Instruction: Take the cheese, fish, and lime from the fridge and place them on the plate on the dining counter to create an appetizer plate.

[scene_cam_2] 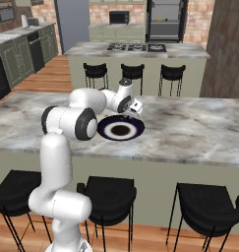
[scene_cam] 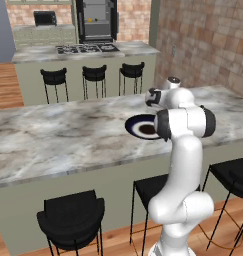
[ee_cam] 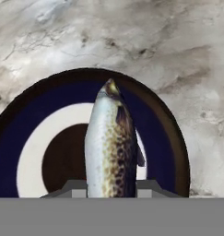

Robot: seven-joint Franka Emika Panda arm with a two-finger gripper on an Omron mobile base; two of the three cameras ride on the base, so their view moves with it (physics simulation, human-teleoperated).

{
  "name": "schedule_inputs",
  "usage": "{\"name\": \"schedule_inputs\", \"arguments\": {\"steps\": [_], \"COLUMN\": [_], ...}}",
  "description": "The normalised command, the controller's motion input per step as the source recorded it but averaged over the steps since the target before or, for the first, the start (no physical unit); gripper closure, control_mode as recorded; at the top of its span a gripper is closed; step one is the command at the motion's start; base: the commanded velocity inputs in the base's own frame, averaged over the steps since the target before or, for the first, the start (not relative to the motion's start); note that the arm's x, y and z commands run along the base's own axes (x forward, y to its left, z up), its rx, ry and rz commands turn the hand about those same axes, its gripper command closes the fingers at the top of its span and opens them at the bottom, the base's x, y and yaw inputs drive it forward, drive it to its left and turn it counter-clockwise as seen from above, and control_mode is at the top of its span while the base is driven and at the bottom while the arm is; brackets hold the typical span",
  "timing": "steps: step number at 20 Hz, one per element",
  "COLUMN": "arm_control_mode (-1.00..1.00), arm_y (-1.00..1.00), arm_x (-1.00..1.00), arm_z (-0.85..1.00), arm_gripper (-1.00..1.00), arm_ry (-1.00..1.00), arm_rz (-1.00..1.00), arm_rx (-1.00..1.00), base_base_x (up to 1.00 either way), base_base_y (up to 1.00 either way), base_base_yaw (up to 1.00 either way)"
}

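A speckled grey-brown fish (ee_cam: pixel 111 147) hangs lengthwise over the plate (ee_cam: pixel 21 120), and my gripper (ee_cam: pixel 111 189) is shut on its tail end. The plate, with a dark blue rim, white ring and dark centre, lies on the dining counter (scene_cam: pixel 58 135) near its front edge. From the right, my hand (scene_cam_2: pixel 133 109) hovers just above the plate's (scene_cam_2: pixel 105 134) far rim. At the far back the black fridge (scene_cam_2: pixel 164 19) stands open. A tiny yellow speck on its shelf may be the cheese; it is too small to tell. The lime is out of view.
Black stools (scene_cam: pixel 72 217) line the near side of the dining counter, and three more (scene_cam_2: pixel 133 73) stand along the marble cooktop counter (scene_cam_2: pixel 135 49) behind it. A brick wall (scene_cam: pixel 208 45) runs along the right. Bare marble (scene_cam_2: pixel 190 128) spreads around the plate.
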Motion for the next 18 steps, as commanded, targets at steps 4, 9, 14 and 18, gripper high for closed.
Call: {"name": "schedule_inputs", "arguments": {"steps": [4,9,14,18], "arm_control_mode": [-1.0,-1.0,-1.0,-1.0], "arm_y": [-0.01,0.0,0.0,-0.01], "arm_x": [0.36,0.31,0.18,0.1], "arm_z": [-0.32,-0.27,-0.32,-0.31], "arm_gripper": [1.0,1.0,1.0,1.0], "arm_ry": [0.0,0.0,0.0,0.0], "arm_rz": [0.0,0.0,0.0,0.0], "arm_rx": [0.0,0.0,0.0,0.0], "base_base_x": [0.0,0.0,0.0,0.0], "base_base_y": [0.0,0.0,0.0,0.0], "base_base_yaw": [0.0,0.0,0.0,0.0]}}
